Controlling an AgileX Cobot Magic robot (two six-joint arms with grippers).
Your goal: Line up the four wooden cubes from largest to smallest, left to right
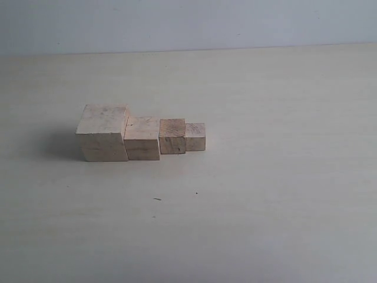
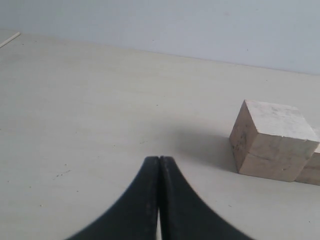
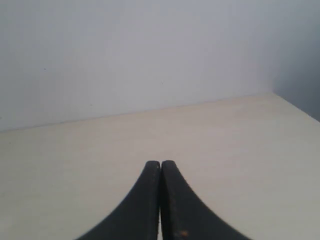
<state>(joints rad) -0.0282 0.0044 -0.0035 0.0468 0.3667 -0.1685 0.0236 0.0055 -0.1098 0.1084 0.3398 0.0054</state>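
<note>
Four pale wooden cubes stand touching in a row on the table in the exterior view: the largest cube [image 1: 103, 133] on the left, then the second cube [image 1: 142, 138], the third cube [image 1: 172, 137] and the smallest cube [image 1: 195, 137] on the right. Neither arm shows in that view. The left wrist view has the largest cube [image 2: 272, 140] off to one side, with a sliver of the second cube [image 2: 312, 170] behind it. My left gripper [image 2: 159, 159] is shut and empty, well apart from the cube. My right gripper [image 3: 160, 163] is shut and empty over bare table; no cube shows there.
The beige table [image 1: 265, 194] runs to a pale wall [image 1: 188, 23] at the back. Two small dark specks [image 1: 158, 199] lie in front of the row. A table edge [image 3: 295, 106] shows in the right wrist view.
</note>
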